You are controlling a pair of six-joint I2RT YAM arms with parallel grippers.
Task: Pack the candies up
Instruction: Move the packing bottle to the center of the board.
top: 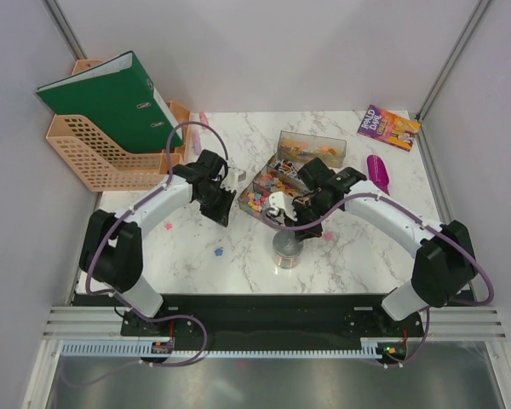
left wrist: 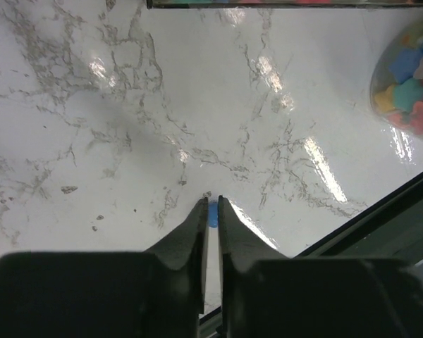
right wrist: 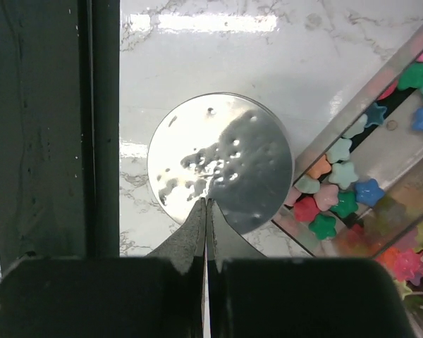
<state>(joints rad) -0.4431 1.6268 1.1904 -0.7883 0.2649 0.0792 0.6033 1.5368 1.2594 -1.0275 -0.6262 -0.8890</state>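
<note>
Many star-shaped candies in several colours fill a clear tray at mid table; they also show in the right wrist view. A small clear round jar with a silver lid stands in front of the tray, with candies showing through its wall. A loose blue candy lies on the marble and shows through the slit between the left fingertips. My left gripper is shut and empty above the table. My right gripper is shut and empty just above the lid.
A second clear tray stands behind the first. A purple scoop lies at the right, a book at the back right. An orange file rack with a green binder stands at the back left. Loose pink candies lie on the marble.
</note>
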